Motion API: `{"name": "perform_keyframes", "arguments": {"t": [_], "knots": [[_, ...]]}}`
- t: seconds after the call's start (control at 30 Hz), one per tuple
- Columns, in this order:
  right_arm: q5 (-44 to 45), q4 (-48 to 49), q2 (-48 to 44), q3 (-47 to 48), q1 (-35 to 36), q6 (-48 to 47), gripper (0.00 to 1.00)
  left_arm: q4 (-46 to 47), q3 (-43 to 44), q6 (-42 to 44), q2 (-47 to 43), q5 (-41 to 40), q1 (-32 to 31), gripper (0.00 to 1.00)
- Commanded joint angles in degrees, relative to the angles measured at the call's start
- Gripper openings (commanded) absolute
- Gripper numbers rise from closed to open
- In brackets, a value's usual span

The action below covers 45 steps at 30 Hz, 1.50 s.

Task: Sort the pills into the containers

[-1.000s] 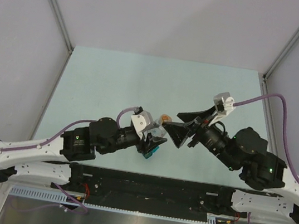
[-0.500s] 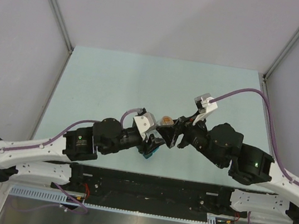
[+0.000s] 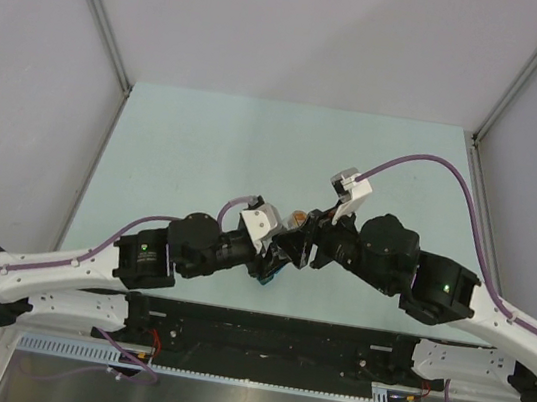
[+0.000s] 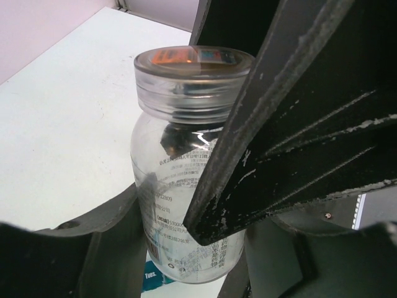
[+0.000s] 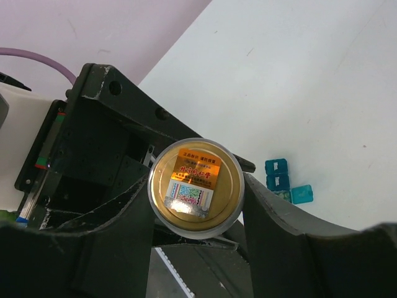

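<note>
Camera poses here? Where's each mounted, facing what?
Top external: fixed above, behind the bases, looking down at table; left arm, right arm show.
Left wrist: looks along own jaws at bottle side; right jaw crosses it.
Right wrist: looks onto cap, own jaws flanking; pill box beyond.
Shared: both wrists see the bottle.

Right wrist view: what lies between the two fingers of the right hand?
The gold-sealed cap of the clear bottle lies between the fingers of the right hand, as the right wrist view shows.
</note>
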Motion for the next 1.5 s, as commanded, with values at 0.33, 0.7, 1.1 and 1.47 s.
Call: {"name": "perform_keyframes", "arguments": {"t": [0.33, 0.7, 1.1, 1.47], "knots": [[11.04, -0.07, -2.20, 1.44, -3.53, -5.18, 0.00, 2.78, -3.44, -2.41, -4.60, -2.47, 0.13, 1.00], [3.15, 8.85, 0.96, -14.89, -30.95, -8.26, 0.00, 1.55, -10.65, -9.00, -15.15, -4.93, 0.13, 1.00], [12.99, 37.70, 15.19, -33.80, -33.69, -5.89, 0.00, 1.38, -12.50, -11.64, -12.96, -3.52, 0.13, 1.00], [20.72, 49.75, 26.10, -38.02, -34.04, -4.39, 0.02, 1.29, -13.81, -12.34, -13.83, -3.96, 0.13, 1.00]]}}
